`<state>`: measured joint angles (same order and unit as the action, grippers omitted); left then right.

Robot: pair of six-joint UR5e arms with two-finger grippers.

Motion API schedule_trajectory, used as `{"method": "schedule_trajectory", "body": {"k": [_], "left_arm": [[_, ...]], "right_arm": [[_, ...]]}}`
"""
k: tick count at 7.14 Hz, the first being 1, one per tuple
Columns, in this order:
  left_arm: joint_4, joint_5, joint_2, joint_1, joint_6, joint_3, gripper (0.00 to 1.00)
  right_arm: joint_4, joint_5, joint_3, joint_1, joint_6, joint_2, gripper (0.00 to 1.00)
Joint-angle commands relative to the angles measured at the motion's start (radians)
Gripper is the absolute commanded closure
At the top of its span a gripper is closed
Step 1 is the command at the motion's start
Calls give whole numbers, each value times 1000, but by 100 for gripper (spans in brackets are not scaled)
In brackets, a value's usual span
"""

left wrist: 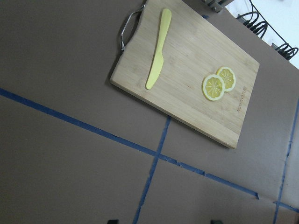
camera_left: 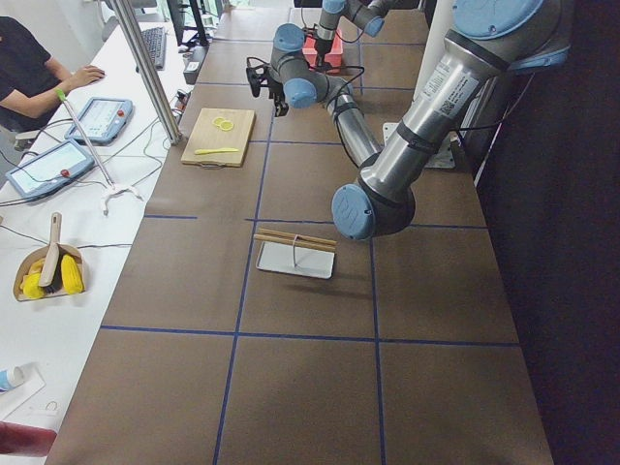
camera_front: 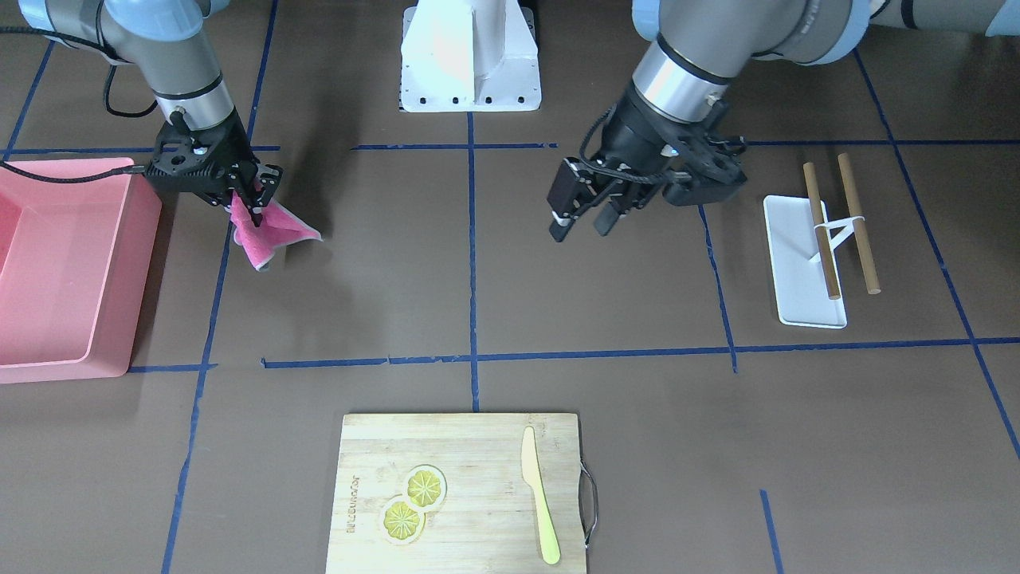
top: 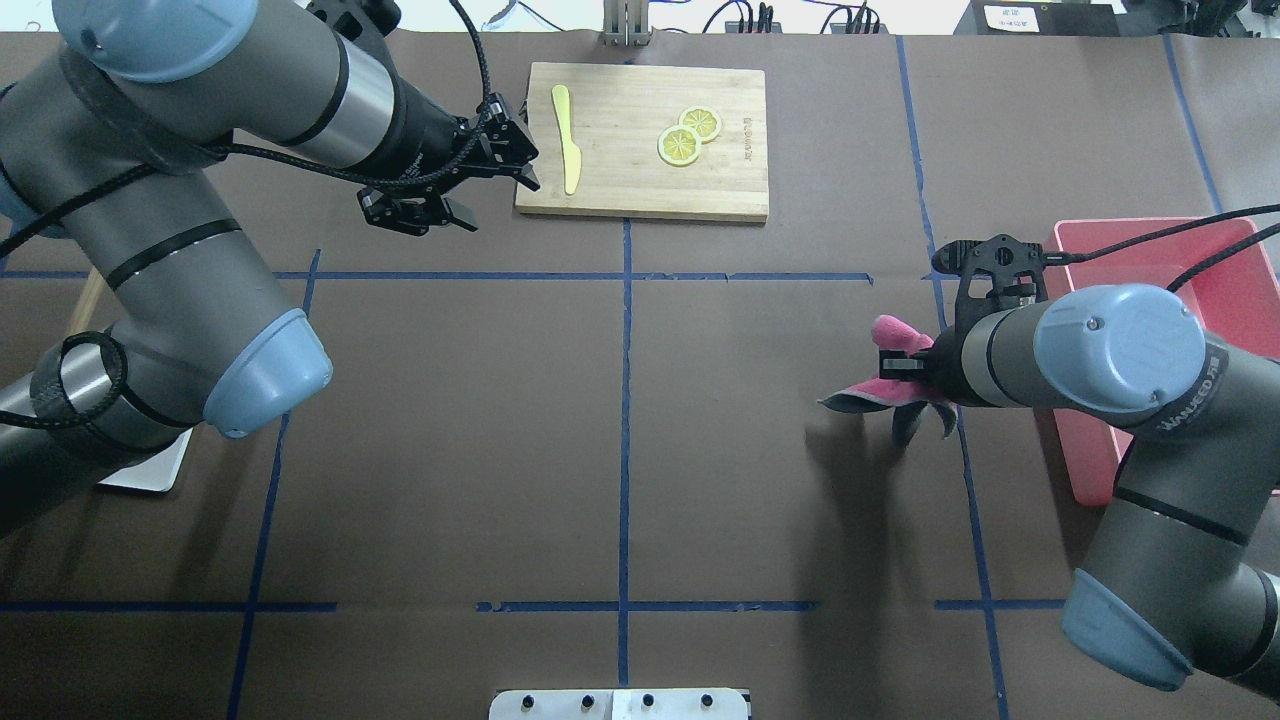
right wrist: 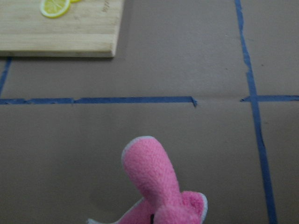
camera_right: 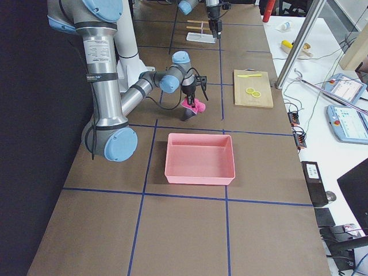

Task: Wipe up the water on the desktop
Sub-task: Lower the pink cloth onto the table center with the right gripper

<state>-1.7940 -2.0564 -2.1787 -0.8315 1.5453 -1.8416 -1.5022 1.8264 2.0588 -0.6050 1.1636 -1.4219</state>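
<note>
The desktop (camera_front: 598, 303) is a dark-brown surface with blue tape lines, also seen in the overhead view (top: 620, 450). I can make out no water on it. My right gripper (camera_front: 251, 199) is shut on a pink cloth (camera_front: 271, 231) and holds it a little above the desktop beside the pink bin. The cloth also shows in the overhead view (top: 895, 335), the right side view (camera_right: 192, 106) and the right wrist view (right wrist: 154, 182). My left gripper (camera_front: 582, 227) is open and empty, hovering above the desktop near the cutting board's handle end (top: 500, 207).
A pink bin (camera_front: 64, 263) stands by the right arm. A bamboo cutting board (camera_front: 462, 494) holds a yellow knife (camera_front: 540, 510) and lemon slices (camera_front: 413, 502). A small white tray (camera_front: 797, 263) with two wooden sticks lies on the left arm's side. The robot base (camera_front: 470, 56) is at the back.
</note>
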Motion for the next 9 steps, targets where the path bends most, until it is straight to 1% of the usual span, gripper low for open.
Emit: {"method": "schedule_trajectory", "body": {"k": [1,2,3,5,6,7,8,9], "left_arm": [[4,-2,51,-56,-141,-1,28],[5,-2,51,-75,-142,-1,28],[5,-4,51,-83,-142,-1,28],[5,-57,53,-129,-143,-1,28],[5,-59,53,-136,-143,1,28],[5,-59,53,-147,-143,2,28],[5,-60,71,-152,-155,-1,28],[5,-71,82,-161,-186,-1,28]], "right_arm": [[-93,124,-96,28,-13,152,100],[-119,135,-191,57,-2,288,100],[-112,129,-274,104,115,384,100],[-109,128,-427,123,206,556,100],[-109,134,-410,116,199,531,100],[-109,143,-388,67,180,459,100],[-113,145,-309,26,75,355,100],[-113,151,-257,-26,-32,237,100]]}}
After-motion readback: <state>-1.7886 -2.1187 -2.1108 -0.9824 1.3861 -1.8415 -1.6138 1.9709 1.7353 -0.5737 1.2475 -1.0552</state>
